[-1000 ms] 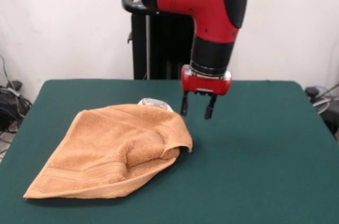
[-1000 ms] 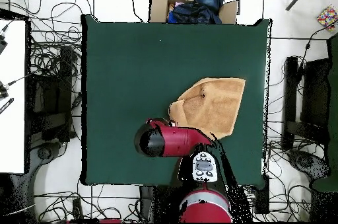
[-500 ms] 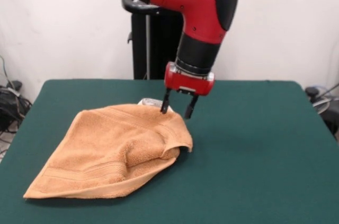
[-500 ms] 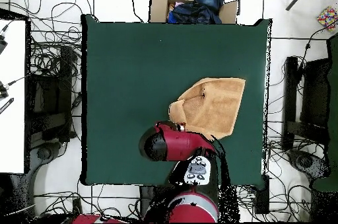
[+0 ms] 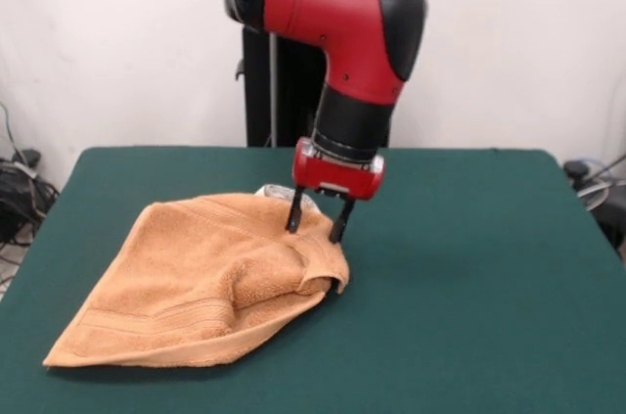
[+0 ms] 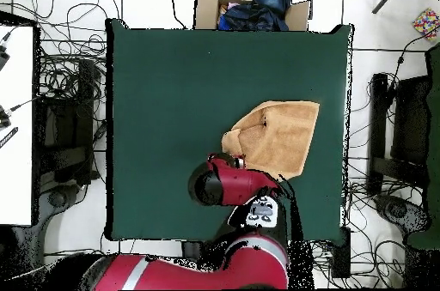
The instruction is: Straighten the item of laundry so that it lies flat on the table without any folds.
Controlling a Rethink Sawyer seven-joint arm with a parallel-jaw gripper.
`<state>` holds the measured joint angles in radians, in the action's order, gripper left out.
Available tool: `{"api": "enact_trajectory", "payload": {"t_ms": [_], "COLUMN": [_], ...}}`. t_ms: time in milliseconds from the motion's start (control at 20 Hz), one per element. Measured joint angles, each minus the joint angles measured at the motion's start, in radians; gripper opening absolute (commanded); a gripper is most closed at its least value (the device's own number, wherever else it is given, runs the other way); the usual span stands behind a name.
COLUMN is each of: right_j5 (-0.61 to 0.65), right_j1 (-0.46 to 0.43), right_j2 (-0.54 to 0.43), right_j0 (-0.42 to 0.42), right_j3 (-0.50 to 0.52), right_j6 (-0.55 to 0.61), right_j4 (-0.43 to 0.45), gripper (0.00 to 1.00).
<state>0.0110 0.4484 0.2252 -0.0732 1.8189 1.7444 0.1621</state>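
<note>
The orange-tan towel (image 5: 210, 277) lies crumpled and folded over on the left half of the dark green table (image 5: 469, 287). Its white tag (image 5: 274, 190) peeks out at the far edge. My gripper (image 5: 315, 226) is open, with its two fingertips down on the towel's raised right fold, one on each side of the edge. In the overhead view the towel (image 6: 279, 137) lies right of centre, and the arm (image 6: 228, 183) covers the gripper and the towel's near-left corner.
A cardboard box with dark clothes (image 6: 251, 6) stands past the table's far edge in the overhead view. Cables lie on the floor all round. The black pedestal (image 5: 284, 81) stands behind the table.
My gripper has moved left and down, from above the bare table beside the towel to the towel's right fold. The fold's corner has shifted slightly.
</note>
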Motion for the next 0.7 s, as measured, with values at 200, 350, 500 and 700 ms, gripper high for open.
{"api": "enact_trajectory", "payload": {"t_ms": [200, 350, 500, 700], "right_j5": [-0.019, -0.019, -0.016, 0.008], "right_j1": [-0.032, -0.046, -0.049, -0.046], "right_j2": [-0.017, -0.035, -0.072, -0.120], "right_j0": [-0.025, -0.048, -0.093, -0.152], "right_j3": [-0.010, -0.019, -0.022, -0.021], "right_j6": [0.000, 0.000, 0.000, 0.000], "right_j4": [0.000, 0.000, 0.000, 0.000], "gripper": [1.00, 1.00, 1.00, 0.00]}}
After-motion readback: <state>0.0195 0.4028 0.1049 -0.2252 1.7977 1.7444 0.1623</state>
